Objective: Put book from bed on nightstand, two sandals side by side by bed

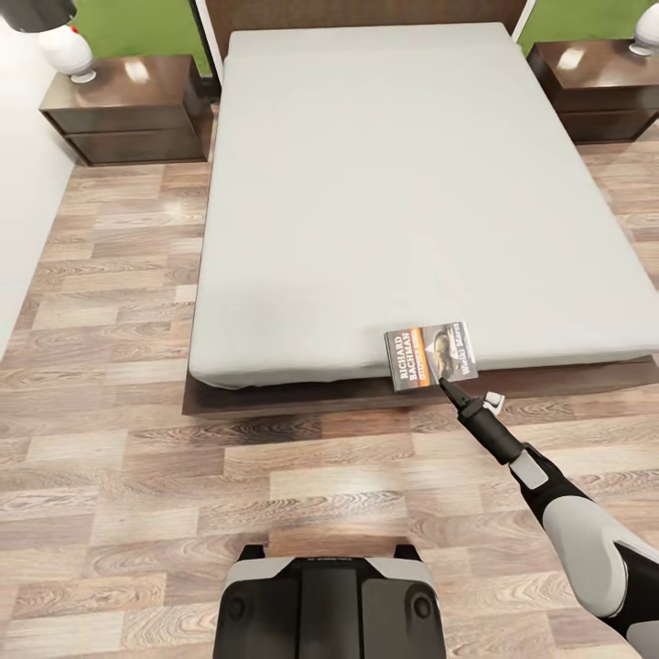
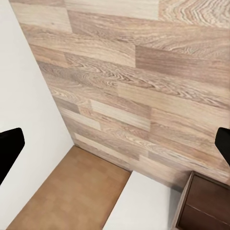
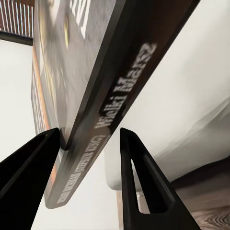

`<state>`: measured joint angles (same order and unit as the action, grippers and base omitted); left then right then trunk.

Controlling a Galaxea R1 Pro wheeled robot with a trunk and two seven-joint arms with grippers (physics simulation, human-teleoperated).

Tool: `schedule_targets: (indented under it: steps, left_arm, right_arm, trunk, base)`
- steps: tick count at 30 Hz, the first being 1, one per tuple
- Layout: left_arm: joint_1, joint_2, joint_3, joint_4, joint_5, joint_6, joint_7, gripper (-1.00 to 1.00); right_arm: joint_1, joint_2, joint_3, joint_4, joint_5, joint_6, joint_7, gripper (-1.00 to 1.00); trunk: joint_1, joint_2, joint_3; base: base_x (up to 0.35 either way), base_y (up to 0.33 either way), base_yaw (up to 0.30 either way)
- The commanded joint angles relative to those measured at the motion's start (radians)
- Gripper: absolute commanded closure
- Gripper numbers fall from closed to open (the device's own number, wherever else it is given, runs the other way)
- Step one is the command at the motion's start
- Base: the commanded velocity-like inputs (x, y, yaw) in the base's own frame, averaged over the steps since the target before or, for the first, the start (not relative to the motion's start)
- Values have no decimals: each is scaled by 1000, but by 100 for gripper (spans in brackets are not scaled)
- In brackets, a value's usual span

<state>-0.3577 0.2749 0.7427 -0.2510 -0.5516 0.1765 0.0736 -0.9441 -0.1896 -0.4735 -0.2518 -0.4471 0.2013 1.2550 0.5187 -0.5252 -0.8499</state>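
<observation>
The book (image 1: 430,355), dark with white "RICHARD" lettering, lies at the near edge of the pale grey bed (image 1: 412,183), slightly overhanging it. My right gripper (image 1: 448,383) reaches to the book's near edge from below. In the right wrist view the book's spine (image 3: 112,100) sits between the two black fingers (image 3: 28,167). One finger touches the cover and a gap shows at the other, so the gripper is open around it. Two dark nightstands stand by the headboard, one on the left (image 1: 128,105) and one on the right (image 1: 595,87). My left gripper (image 2: 115,143) is open over the floor. The sandals are out of view.
A white lamp stands on each nightstand, left (image 1: 69,50) and right (image 1: 645,37). Wood-plank floor (image 1: 110,439) runs around the bed, with a white wall (image 1: 18,165) at the left. My base (image 1: 329,604) is in front of the bed's foot. A dark cabinet corner (image 2: 203,206) shows by the left gripper.
</observation>
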Motion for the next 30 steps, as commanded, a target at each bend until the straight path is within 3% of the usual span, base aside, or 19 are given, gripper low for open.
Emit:
schedule_targets:
  steps: [1, 18, 30]
  left_arm:
    - [-1, 0, 3, -1, -4, 3, 1, -100]
    - [-1, 0, 3, -1, -4, 4, 0, -100]
    - [-1, 0, 3, -1, -4, 5, 0, -100]
  right_arm:
    - [0, 0, 2, 1, -9, 10, 2, 100]
    - [0, 6, 2, 2, -8, 11, -4, 100]
    - [1, 9, 3, 2, -7, 11, -8, 100]
  trunk:
    - [-3, 6, 3]
    - [-69, 125, 56]
    - [-69, 125, 56]
  base:
    - [0, 0, 0]
    - [0, 0, 0]
    - [0, 0, 0]
